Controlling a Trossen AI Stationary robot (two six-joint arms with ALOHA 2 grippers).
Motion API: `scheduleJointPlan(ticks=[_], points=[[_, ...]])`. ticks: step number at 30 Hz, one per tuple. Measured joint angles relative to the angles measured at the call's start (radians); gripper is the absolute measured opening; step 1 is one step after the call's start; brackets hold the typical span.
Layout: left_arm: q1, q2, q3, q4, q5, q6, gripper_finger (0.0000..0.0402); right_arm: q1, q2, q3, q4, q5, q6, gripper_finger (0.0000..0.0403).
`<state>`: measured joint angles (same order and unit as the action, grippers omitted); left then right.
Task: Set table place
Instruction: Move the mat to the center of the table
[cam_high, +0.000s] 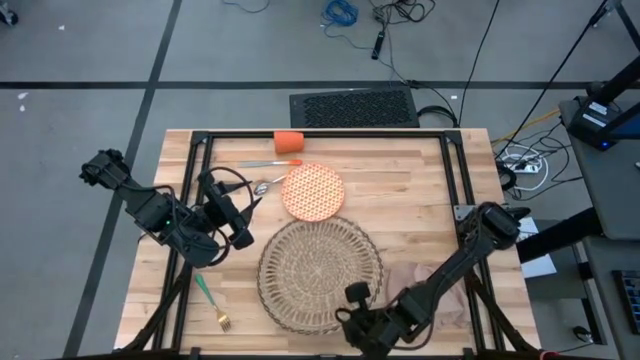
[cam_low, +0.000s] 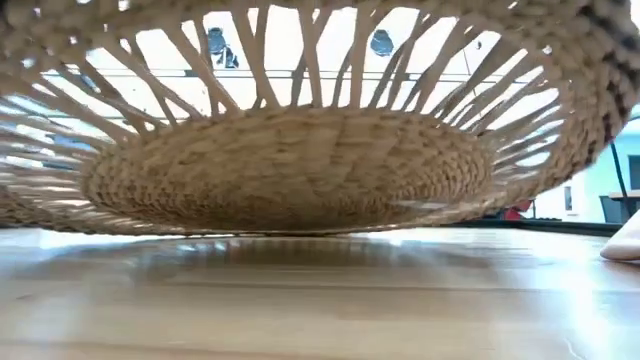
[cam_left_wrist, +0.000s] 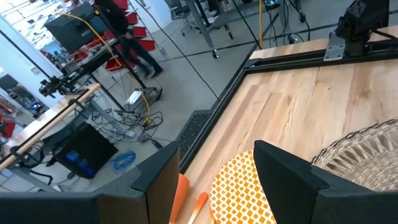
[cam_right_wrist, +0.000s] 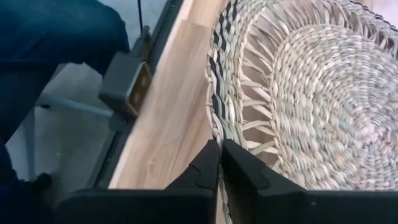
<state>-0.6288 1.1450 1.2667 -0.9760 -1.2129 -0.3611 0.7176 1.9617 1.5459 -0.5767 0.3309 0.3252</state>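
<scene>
The round woven wicker placemat (cam_high: 320, 268) lies in the middle of the table (cam_high: 420, 180), toward its near edge. My right gripper (cam_right_wrist: 219, 155) is shut on its near rim. An orange-patterned plate (cam_high: 313, 190) lies flat just beyond the placemat. Behind the plate are an orange cup (cam_high: 288, 142), an orange-handled knife (cam_high: 270, 163) and a spoon (cam_high: 266, 186). My left gripper (cam_left_wrist: 211, 186) hovers open to the left of the plate, touching nothing. A green-handled fork (cam_high: 211, 301) lies near the table's front left. A beige napkin (cam_high: 415, 275) lies to the right of the placemat. My right gripper pinches the placemat's near rim (cam_right_wrist: 214, 134) between its two fingers. The fingers come from the table's near side, slanting down, and lie across the rim. In the low view that rim (cam_low: 320, 20) stands raised while the mat's woven middle (cam_low: 290, 200) stays low by the tabletop.
A black frame (cam_high: 455, 170) runs along the table's far and side edges. Beyond the far edge a dark grille (cam_high: 353, 107) lies on the floor. A person's dark blue clothing (cam_right_wrist: 56, 37) shows just off the table's near edge. Bare wood lies right of the plate.
</scene>
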Motion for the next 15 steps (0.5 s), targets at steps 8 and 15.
scheduleJointPlan(ticks=[8,15], points=[[0.000,0.000,0.000,-0.002,0.000,0.001,0.0192,-0.045,0.000,0.000,-0.017,-0.042,-0.017,0.0000],[0.000,0.000,0.000,-0.002,0.009,0.002,0.0192,-0.058,0.000,0.000,-0.020,-0.170,0.016,0.0028]])
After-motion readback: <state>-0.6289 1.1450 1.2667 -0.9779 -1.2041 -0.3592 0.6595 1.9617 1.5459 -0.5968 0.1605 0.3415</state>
